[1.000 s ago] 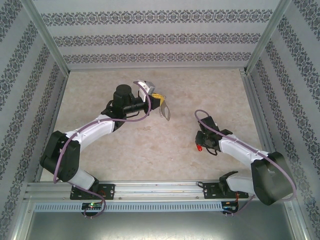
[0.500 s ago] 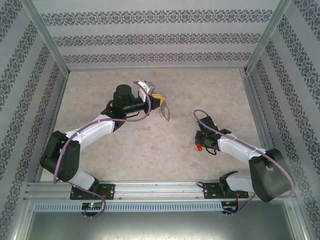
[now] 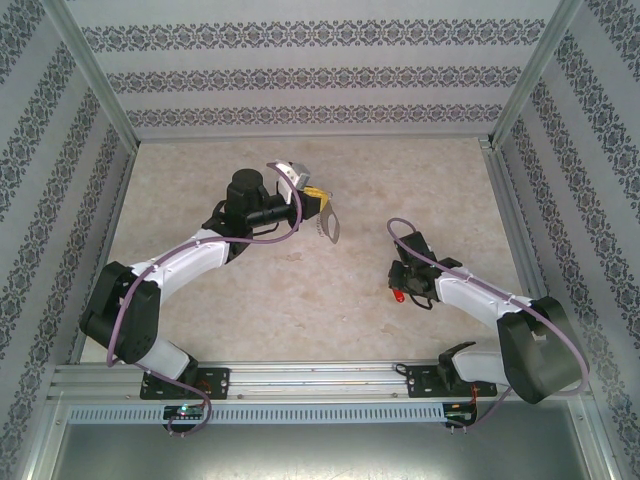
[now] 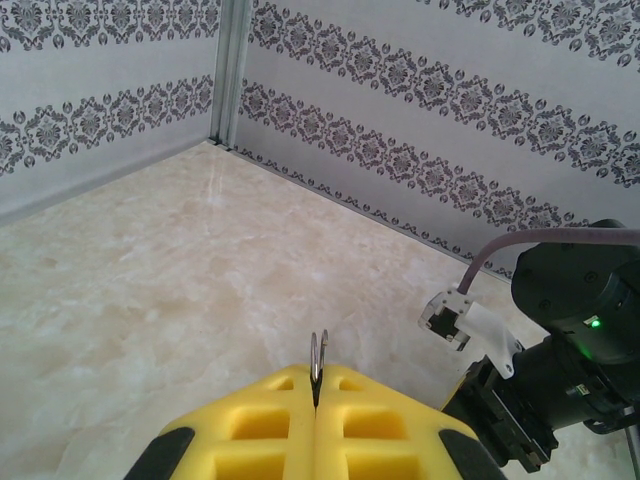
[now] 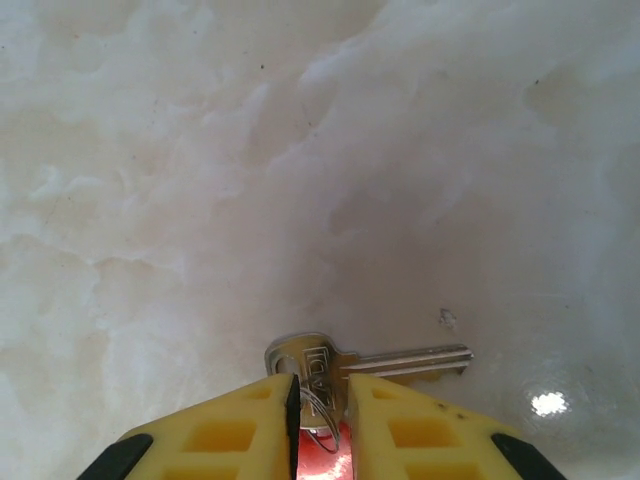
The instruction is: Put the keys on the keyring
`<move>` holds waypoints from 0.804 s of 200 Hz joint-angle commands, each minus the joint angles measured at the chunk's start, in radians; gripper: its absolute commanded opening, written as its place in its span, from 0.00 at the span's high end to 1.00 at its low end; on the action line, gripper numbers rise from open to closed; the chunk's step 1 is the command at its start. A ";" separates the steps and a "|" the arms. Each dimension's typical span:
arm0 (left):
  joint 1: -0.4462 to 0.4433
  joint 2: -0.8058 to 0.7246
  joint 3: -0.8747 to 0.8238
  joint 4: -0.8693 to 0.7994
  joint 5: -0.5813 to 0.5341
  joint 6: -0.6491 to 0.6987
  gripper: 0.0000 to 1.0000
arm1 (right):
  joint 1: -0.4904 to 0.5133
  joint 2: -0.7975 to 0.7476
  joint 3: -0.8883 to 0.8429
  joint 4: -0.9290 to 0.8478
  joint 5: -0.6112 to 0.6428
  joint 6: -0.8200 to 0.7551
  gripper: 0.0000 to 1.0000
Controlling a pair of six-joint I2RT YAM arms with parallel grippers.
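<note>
Left gripper (image 4: 315,388) clamps the keyring (image 4: 318,350); right gripper (image 5: 320,392) is partly open around the keys (image 5: 385,362) on the table (image 5: 200,150).

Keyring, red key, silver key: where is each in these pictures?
keyring (image 4: 315,355), left wrist view, on the thin loop's wire.
red key (image 3: 397,296), top external view, on its red head.
silver key (image 5: 385,361), right wrist view, on its blade.

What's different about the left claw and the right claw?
The left claw is squeezed fully shut on the thin keyring; the right claw has a small gap around the keys, not yet gripping them. The left claw points out across the table; the right claw points down at it. Both have yellow fingers.
</note>
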State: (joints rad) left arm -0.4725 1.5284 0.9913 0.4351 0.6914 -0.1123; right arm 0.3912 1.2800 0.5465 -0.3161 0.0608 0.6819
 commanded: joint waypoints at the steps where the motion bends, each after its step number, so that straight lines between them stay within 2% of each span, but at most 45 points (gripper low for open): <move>1: -0.012 -0.020 0.002 0.070 0.026 -0.001 1.00 | 0.015 0.000 -0.008 0.018 -0.019 0.002 0.79; 161: -0.011 -0.011 0.008 0.088 0.039 -0.014 1.00 | 0.022 -0.021 -0.017 -0.008 -0.014 0.001 0.87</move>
State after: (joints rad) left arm -0.4725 1.5284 0.9913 0.4576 0.7055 -0.1131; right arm 0.4038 1.2728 0.5400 -0.3065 0.0364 0.6819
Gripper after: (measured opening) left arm 0.049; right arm 0.141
